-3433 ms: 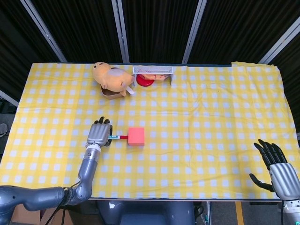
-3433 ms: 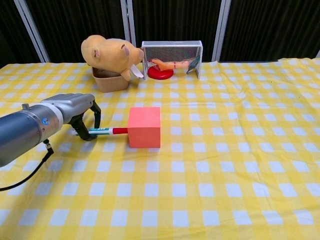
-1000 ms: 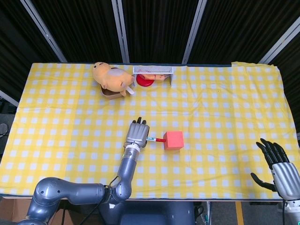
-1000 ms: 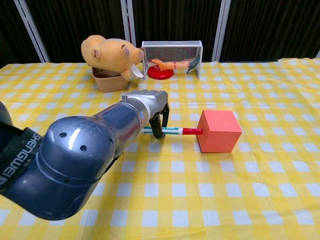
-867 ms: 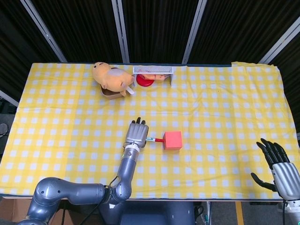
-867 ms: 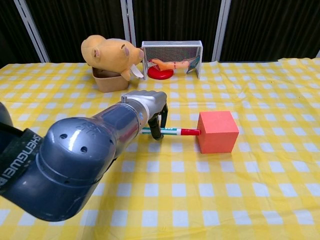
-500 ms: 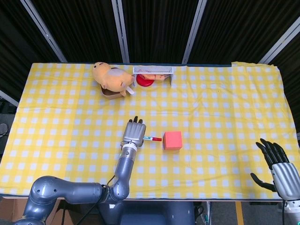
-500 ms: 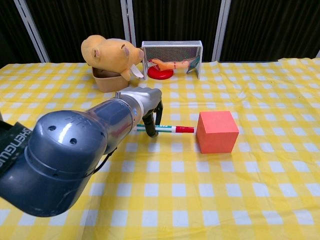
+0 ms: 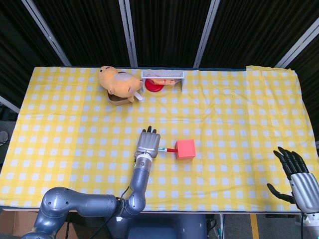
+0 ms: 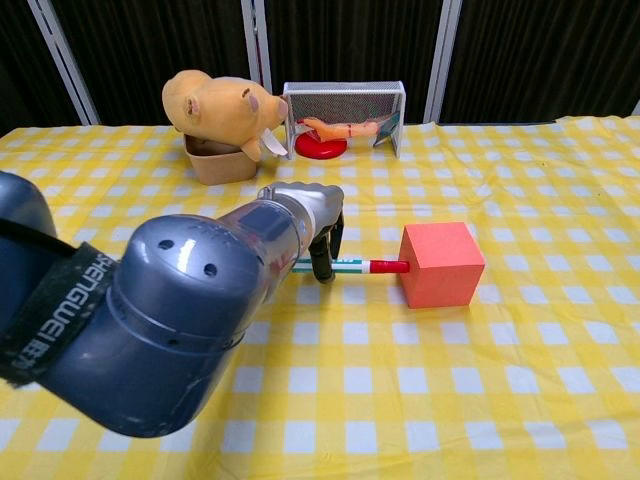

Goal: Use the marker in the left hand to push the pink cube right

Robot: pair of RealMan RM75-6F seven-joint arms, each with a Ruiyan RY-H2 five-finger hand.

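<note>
The pink cube [image 9: 185, 149] [image 10: 442, 264] sits on the yellow checked cloth near the table's middle. My left hand [image 9: 148, 144] [image 10: 313, 215] is just left of it and holds a marker [image 9: 168, 150] [image 10: 363, 266] that lies level and points right. The marker's red tip touches the cube's left face. My right hand [image 9: 298, 181] hangs at the lower right corner of the head view, above the table's front right corner, fingers spread and holding nothing. It does not show in the chest view.
At the back stand a plush toy [image 9: 118, 82] [image 10: 219, 107] on a brown bowl [image 10: 222, 161] and a white mesh rack [image 9: 163, 76] [image 10: 344, 100] over a red dish [image 10: 321, 149]. My left forearm [image 10: 150, 320] fills the chest view's lower left.
Half a second ago the marker tip stood slightly off the cube. My left hand has since moved right, bringing the tip against the cube's left face and nudging it right. The right hand stayed still.
</note>
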